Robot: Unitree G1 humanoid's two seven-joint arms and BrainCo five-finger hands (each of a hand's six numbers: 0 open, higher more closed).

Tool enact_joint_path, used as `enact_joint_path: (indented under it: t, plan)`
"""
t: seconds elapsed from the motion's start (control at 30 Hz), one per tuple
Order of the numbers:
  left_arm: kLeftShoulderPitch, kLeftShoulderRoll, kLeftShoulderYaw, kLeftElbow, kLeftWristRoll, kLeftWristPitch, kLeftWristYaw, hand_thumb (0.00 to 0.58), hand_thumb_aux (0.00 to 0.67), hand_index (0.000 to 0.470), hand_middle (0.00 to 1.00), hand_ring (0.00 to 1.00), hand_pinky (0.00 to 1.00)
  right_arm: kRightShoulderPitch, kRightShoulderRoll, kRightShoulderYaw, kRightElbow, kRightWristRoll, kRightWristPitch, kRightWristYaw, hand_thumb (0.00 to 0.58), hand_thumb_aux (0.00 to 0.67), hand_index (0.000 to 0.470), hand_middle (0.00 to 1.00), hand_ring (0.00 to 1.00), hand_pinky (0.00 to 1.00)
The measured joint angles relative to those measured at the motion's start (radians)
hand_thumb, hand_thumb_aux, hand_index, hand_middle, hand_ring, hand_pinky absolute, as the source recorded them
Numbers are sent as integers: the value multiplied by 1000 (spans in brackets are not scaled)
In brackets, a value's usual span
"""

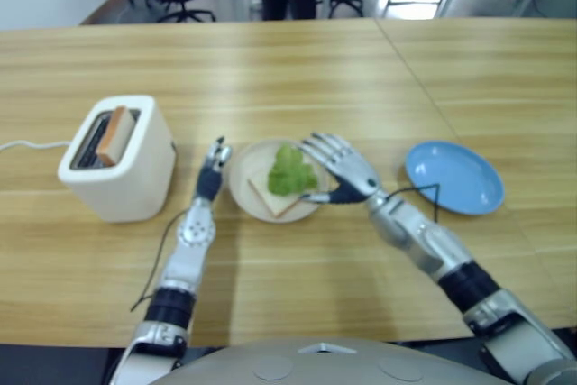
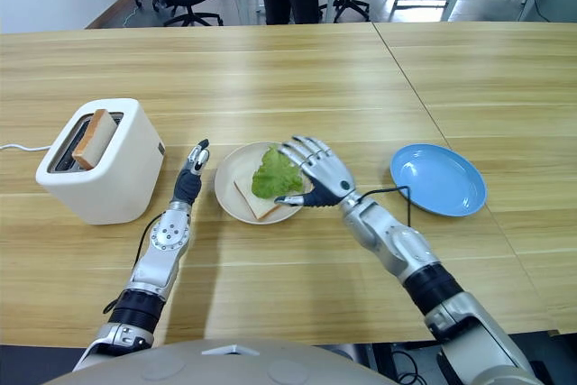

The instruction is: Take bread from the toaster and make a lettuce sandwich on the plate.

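A white toaster (image 2: 104, 173) stands at the left with one bread slice (image 2: 93, 138) upright in its slot. To its right a cream plate (image 2: 227, 188) holds a bread slice (image 2: 256, 204) with a green lettuce leaf (image 2: 274, 174) on top. My right hand (image 2: 314, 173) hovers over the plate's right rim with fingers spread, holding nothing, its fingertips beside the lettuce. My left hand (image 2: 190, 178) hovers edge-on between toaster and plate, fingers straight and empty.
An empty blue plate (image 2: 438, 178) lies to the right of my right hand. A white cord (image 2: 16, 148) runs left from the toaster. A seam (image 2: 410, 87) divides two wooden tables. Office chairs and a standing person are beyond the far edge.
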Motion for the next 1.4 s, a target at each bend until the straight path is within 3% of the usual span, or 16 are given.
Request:
enact_joint_path:
  t: [0.2, 0.4, 0.57, 0.73, 0.93, 1.17, 1.4]
  plan:
    - [5, 37, -4, -112, 71, -16, 20, 0, 0, 0, 0, 0, 0, 106, -31, -211, -198, 118, -1, 14, 0, 0, 0, 0, 0, 0]
    - [30, 92, -3, -303, 186, -6, 30, 0, 0, 0, 0, 0, 0, 120, 8, -365, -258, 281, 2, 48, 0, 0, 0, 0, 0, 0]
    - [18, 237, 89, -555, 334, 106, -18, 0, 0, 0, 0, 0, 0, 141, 89, -411, -139, 476, -12, 120, 0, 0, 0, 0, 0, 0]
    - [39, 469, 289, -688, 444, 226, -137, 0, 0, 0, 0, 0, 0, 167, 121, -458, -56, 569, -38, 155, 0, 0, 0, 0, 0, 0]
    - [73, 653, 402, -525, 531, 354, -235, 0, 0, 0, 0, 0, 0, 204, 139, -501, 11, 580, -54, 159, 0, 0, 0, 0, 0, 0]
    - [89, 656, 298, -358, 592, 464, -290, 0, 0, 0, 0, 0, 0, 206, 144, -510, 12, 570, -58, 160, 0, 0, 0, 0, 0, 0]
    - [89, 645, 232, -306, 569, 490, -320, 0, 0, 0, 0, 0, 0, 206, 144, -511, 12, 552, -58, 159, 0, 0, 0, 0, 0, 0]
